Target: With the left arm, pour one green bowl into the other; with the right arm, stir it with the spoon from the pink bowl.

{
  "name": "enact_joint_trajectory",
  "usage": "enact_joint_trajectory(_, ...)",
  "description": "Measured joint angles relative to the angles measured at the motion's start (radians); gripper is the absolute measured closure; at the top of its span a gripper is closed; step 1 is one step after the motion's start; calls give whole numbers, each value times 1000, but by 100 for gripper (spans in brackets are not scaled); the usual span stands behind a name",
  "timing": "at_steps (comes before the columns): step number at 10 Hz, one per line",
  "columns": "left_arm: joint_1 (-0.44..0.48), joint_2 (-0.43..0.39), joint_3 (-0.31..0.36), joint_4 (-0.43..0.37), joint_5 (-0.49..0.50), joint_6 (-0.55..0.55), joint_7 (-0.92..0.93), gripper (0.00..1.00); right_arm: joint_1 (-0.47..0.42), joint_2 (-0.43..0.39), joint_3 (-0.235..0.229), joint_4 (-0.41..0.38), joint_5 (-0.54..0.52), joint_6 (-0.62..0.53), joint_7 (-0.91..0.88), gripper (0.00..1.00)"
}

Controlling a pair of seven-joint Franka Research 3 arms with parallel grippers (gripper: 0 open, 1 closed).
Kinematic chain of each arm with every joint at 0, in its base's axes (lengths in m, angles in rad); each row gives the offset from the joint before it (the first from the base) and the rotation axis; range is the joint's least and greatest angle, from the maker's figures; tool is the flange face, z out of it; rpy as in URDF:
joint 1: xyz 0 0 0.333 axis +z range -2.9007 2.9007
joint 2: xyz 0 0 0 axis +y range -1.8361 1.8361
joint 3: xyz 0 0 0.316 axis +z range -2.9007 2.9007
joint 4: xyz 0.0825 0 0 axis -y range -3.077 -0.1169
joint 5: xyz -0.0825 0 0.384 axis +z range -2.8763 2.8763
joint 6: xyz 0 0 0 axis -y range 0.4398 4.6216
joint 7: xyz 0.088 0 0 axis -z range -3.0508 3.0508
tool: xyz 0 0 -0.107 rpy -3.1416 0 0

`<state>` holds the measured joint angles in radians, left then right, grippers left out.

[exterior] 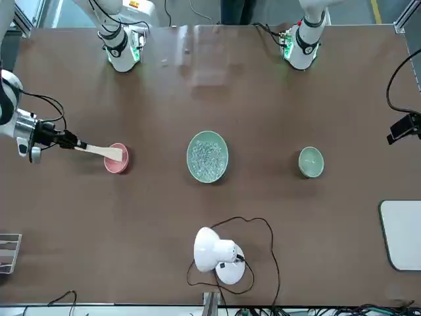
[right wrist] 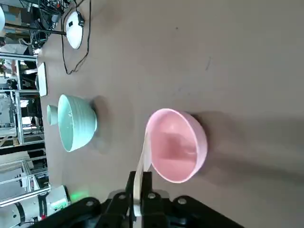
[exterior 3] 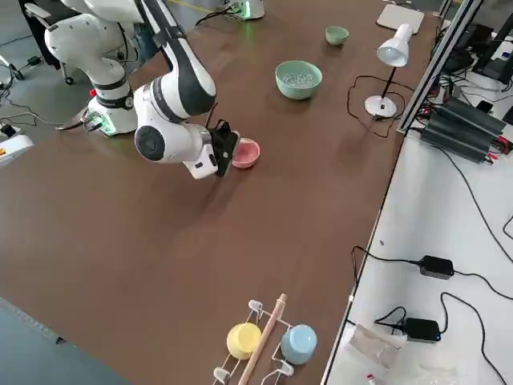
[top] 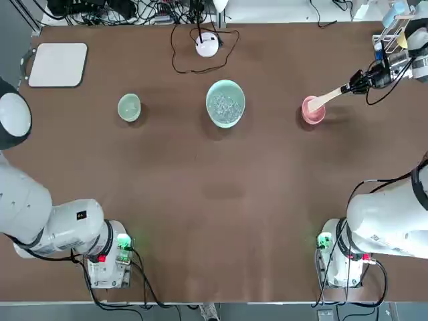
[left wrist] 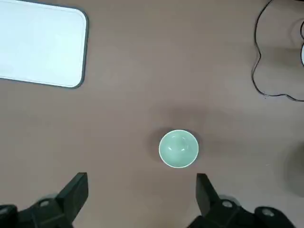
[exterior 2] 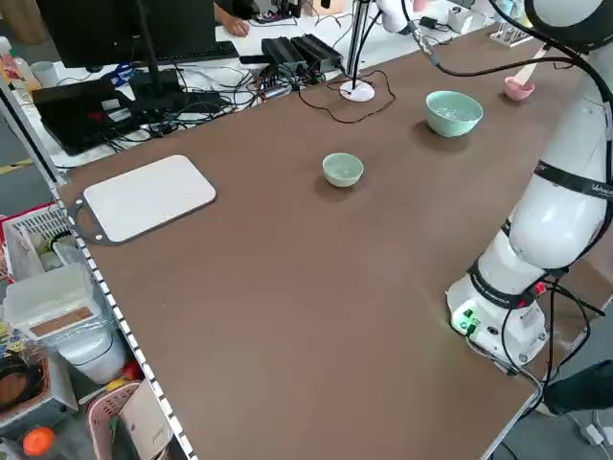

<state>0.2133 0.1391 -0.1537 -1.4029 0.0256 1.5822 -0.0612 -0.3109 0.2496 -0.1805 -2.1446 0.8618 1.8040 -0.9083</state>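
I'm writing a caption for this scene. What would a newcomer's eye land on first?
Probably the pink bowl, toward the robot's right, with the right gripper holding the wooden spoon at it. Next, the wide mint-green bowl near the middle, with clear bits inside, and the empty small green bowl to its left.

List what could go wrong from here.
Spoon is pinched in the right jaws and slants over the pink bowl; lifting could drag or tip the bowl. The large green bowl already holds clear bits; brisk stirring might fling some out. The small green bowl looks empty, so pouring from it may add nothing.
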Motion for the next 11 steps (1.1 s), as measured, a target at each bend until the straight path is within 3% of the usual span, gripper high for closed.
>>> enact_joint_trajectory(11, 1, 0, 1, 0, 0, -1, 0, 0, -14, 69, 2, 2, 64, -2, -62, 94)
